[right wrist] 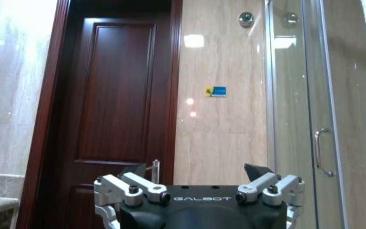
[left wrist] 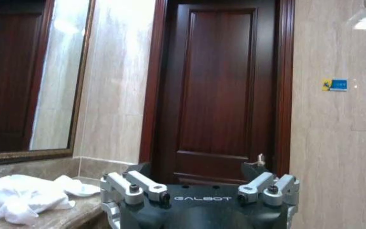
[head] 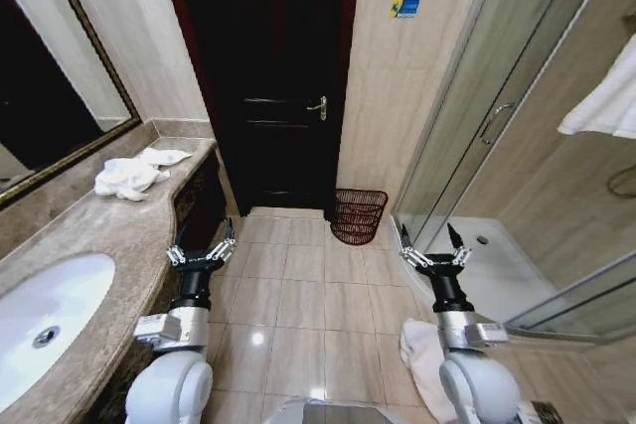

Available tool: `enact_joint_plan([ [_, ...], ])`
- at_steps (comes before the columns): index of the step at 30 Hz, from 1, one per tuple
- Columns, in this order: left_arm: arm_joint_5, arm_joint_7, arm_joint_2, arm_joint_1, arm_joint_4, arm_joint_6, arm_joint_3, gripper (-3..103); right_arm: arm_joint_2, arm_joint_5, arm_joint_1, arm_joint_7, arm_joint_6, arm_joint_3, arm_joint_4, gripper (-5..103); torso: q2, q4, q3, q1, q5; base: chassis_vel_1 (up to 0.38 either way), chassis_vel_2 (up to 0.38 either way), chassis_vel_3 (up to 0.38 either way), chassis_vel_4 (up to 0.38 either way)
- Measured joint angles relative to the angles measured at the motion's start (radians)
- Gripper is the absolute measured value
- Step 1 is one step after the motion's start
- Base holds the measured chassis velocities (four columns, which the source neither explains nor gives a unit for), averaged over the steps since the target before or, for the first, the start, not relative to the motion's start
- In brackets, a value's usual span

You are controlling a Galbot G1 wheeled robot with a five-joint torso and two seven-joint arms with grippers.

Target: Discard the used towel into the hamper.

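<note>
Nearest to you, both arms are raised over the tiled floor [head: 298,295]: your left gripper [head: 202,245] hangs just beside the counter [head: 99,235] edge with its fingers spread wide and nothing between them, and your right gripper [head: 433,249] sits near the shower tray [head: 507,275], likewise spread and empty. A pale cloth [head: 422,350] lies on the floor beside your right arm. To your left the sink [head: 50,310] is set in the counter, and farther along that counter lies the crumpled white towel [head: 129,174], well apart from either gripper. Beyond, the hamper [head: 358,215] stands upright on the floor against the wall, between the dark door [head: 278,76] and the glass shower door [head: 497,116].
</note>
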Motion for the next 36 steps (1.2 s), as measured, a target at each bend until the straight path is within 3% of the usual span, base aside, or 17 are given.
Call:
enact_joint_plan([
  [30,-0.04,0.021,0.016,0.005,-0.015,0.0,-0.006,98,0.003,0.02,0.009,0.018,0.027,0.0,0.01,100,0.0,0.0,0.0,0.0,0.0001,0.0,0.0,0.0,0.0],
  [36,-0.04,0.032,0.015,0.002,-0.012,-0.031,-0.008,98,0.001,0.028,-0.007,0.018,-0.013,0.006,0.049,100,0.0,-0.0001,0.0,0.0,-0.0001,0.0,0.0,0.0,0.0],
])
